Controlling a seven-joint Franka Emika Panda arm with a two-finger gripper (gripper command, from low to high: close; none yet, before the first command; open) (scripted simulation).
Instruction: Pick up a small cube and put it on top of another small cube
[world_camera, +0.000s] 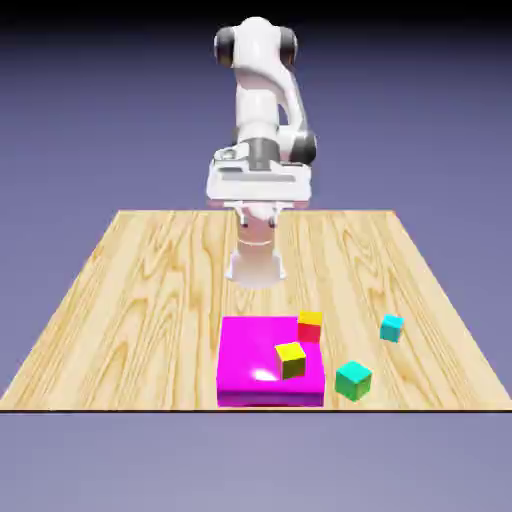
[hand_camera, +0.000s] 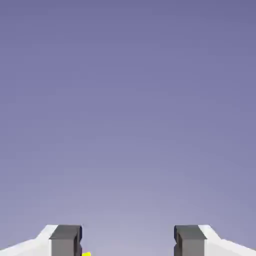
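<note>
The small cube (world_camera: 391, 327), plain light cyan-blue, sits on the wooden table toward the exterior view's right. A slightly larger green-teal cube (world_camera: 353, 380) lies nearer the front edge. A yellow cube (world_camera: 291, 360) rests tilted on a flat magenta block (world_camera: 250, 375), and a red cube with a yellow top (world_camera: 310, 326) stands at that block's far right corner. My gripper (world_camera: 260, 212) hangs high over the table's far part, well away from every cube. In the hand view the gripper (hand_camera: 127, 240) is open, its fingertips (hand_camera: 66, 240) wide apart with only backdrop between them.
A thin yellow sliver (hand_camera: 86, 254) shows at the hand view's bottom edge beside the left fingertip. The table (world_camera: 140, 300) ends just in front of the magenta block and the green-teal cube.
</note>
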